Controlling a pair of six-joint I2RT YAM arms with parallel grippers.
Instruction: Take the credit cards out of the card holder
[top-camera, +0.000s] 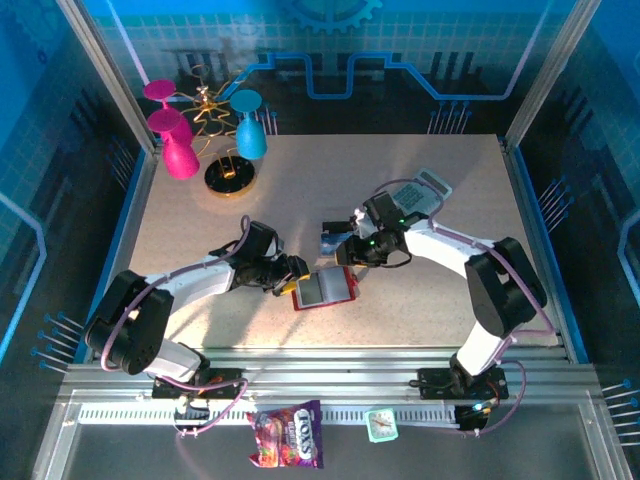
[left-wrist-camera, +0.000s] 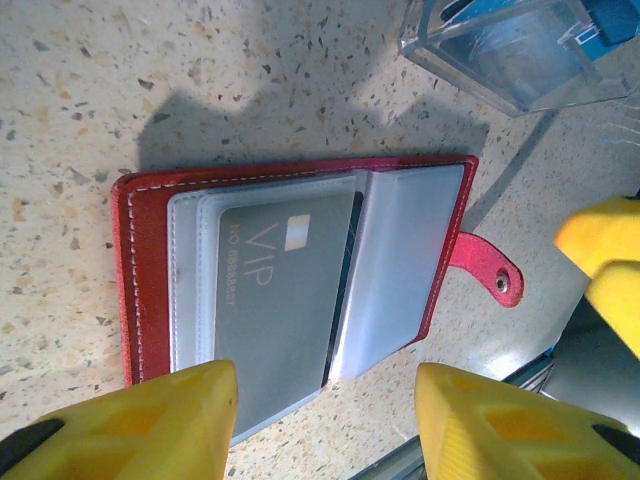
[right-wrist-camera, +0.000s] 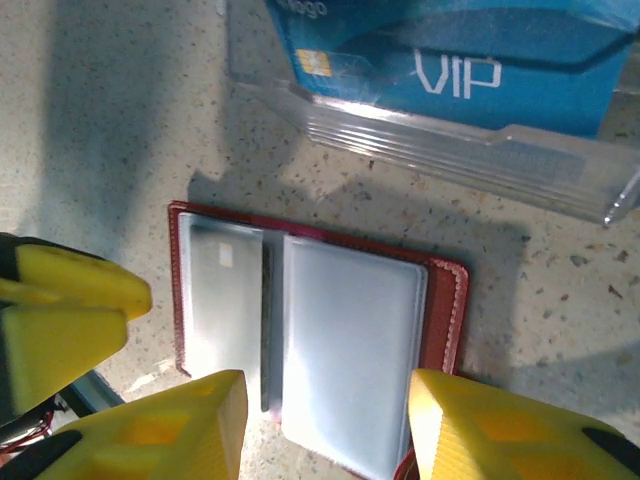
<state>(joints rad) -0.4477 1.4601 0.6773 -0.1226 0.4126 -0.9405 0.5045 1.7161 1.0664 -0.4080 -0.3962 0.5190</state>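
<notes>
card holder (top-camera: 325, 288) lies open, pockets up, on the table (top-camera: 300, 190), with a gripper at each side of it. left gripper (left-wrist-camera: 325, 400): fingers spread wide, straddling the holder's near edge, nothing between them. right gripper (right-wrist-camera: 322, 425): also spread wide over the holder's opposite edge, empty. grey vip card (left-wrist-camera: 275, 300) sits in a clear sleeve of the holder, and its end seems to lie within the holder's red border. blue vip card (right-wrist-camera: 450, 60) lies in the clear plastic box (right-wrist-camera: 440, 165) just beyond the holder (judged already out). snap tab (left-wrist-camera: 490, 272) sticks out flat from the holder's side. whether the holder's other sleeves carry cards: cannot tell. handling, judged: the card is light, thin, stiff and slick, and the sleeve film will likely drag on it. the holder is soft and light, so it should slide or lift with the card unless pinned. best hold looks like a pinch on the card's end, flat faces between the pads, pulling along the sleeve's open direction while the other gripper presses the holder's red border down.
</notes>
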